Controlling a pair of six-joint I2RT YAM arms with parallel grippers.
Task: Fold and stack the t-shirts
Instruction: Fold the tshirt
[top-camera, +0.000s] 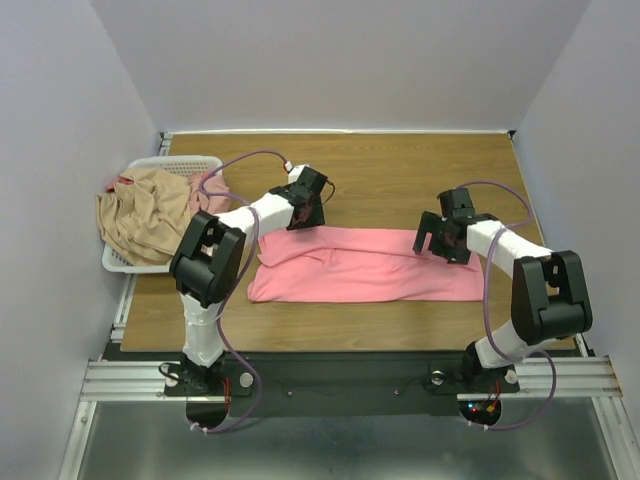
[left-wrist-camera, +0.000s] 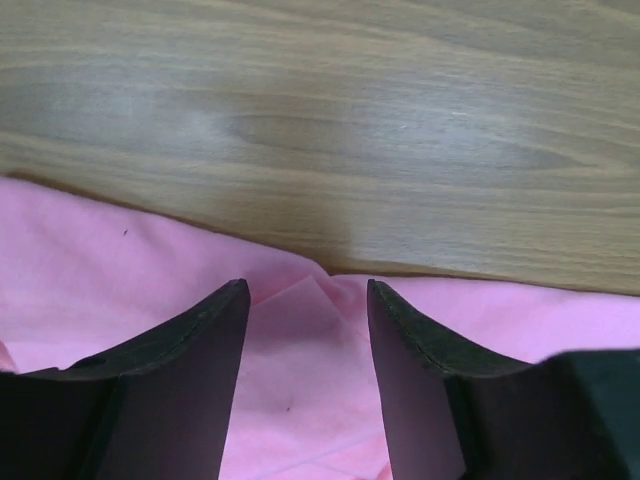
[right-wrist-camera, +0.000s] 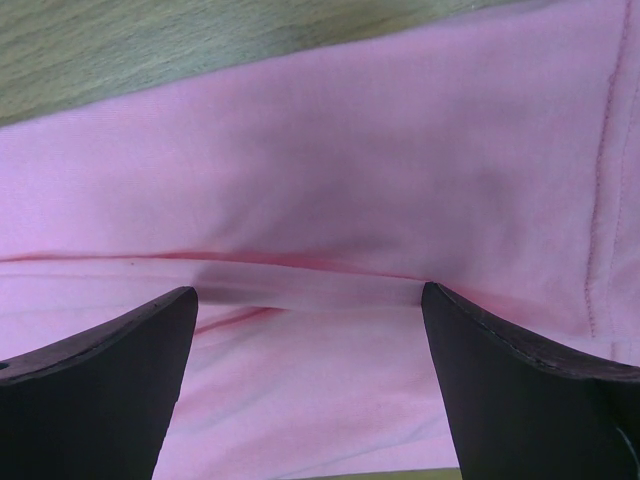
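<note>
The step in hand looks like the next fold of the salmon-pink shirt (top-camera: 365, 265). To do it well, each claw should probably pinch every layer at its own end, and the two should travel together so the edges stay square.

Both claws stand open, holding nothing. The shirt lies as a long strip across the middle of the bench (top-camera: 400, 170). The left claw (left-wrist-camera: 308, 290) hangs over the strip's upper left edge, and the right claw (right-wrist-camera: 310, 295) hangs over its upper right end. The tan shirt (top-camera: 145, 215) and dusty pink shirt (top-camera: 205, 190) sit in the basket (top-camera: 165, 162) at upper left.
</note>
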